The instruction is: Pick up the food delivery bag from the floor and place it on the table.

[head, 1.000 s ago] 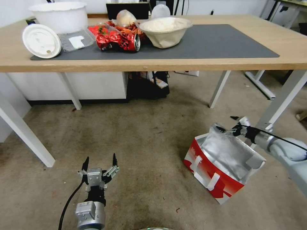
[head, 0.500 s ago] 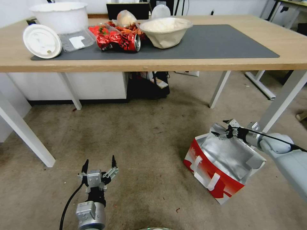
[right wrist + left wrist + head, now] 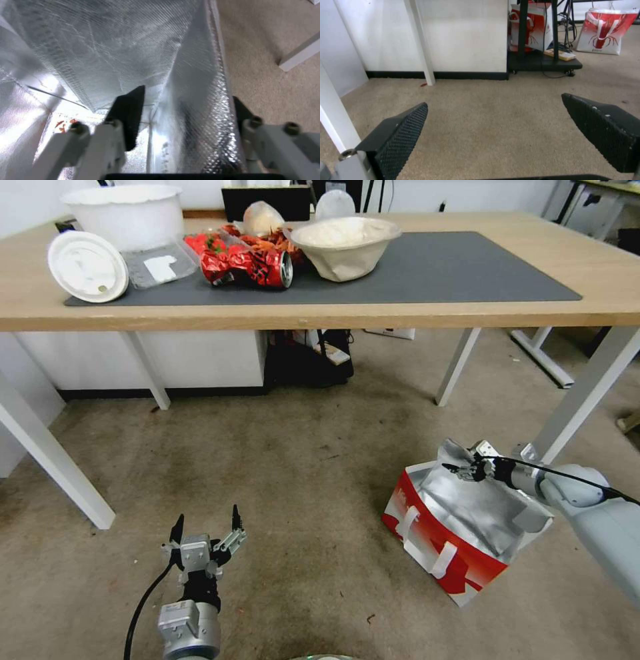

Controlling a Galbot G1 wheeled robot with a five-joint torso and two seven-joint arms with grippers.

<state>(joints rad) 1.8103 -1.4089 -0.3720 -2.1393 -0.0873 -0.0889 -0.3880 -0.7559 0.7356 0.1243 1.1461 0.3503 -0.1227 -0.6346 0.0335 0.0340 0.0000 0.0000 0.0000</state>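
The food delivery bag (image 3: 460,533), red and white with silver foil lining and white strap handles, stands open on the floor (image 3: 300,480) at the right. My right gripper (image 3: 467,470) is closing at the bag's far rim. In the right wrist view its jaws (image 3: 186,112) straddle the foil wall (image 3: 200,75), one finger (image 3: 128,117) inside the bag and the other outside. My left gripper (image 3: 207,523) hovers open and empty low over the floor at the left, its pads (image 3: 403,132) wide apart. The table (image 3: 333,313) with its dark mat stands behind.
A white table leg (image 3: 580,400) rises just behind the bag. On the table sit a white tub (image 3: 123,213), a lid (image 3: 87,265), a crushed red can (image 3: 250,267) and a bowl (image 3: 343,243). A black cart (image 3: 310,357) stands beneath. Another red-and-white bag (image 3: 606,31) stands farther back.
My right gripper has dropped lower onto the bag's far rim, closing on the foil wall. The left arm has stayed put.
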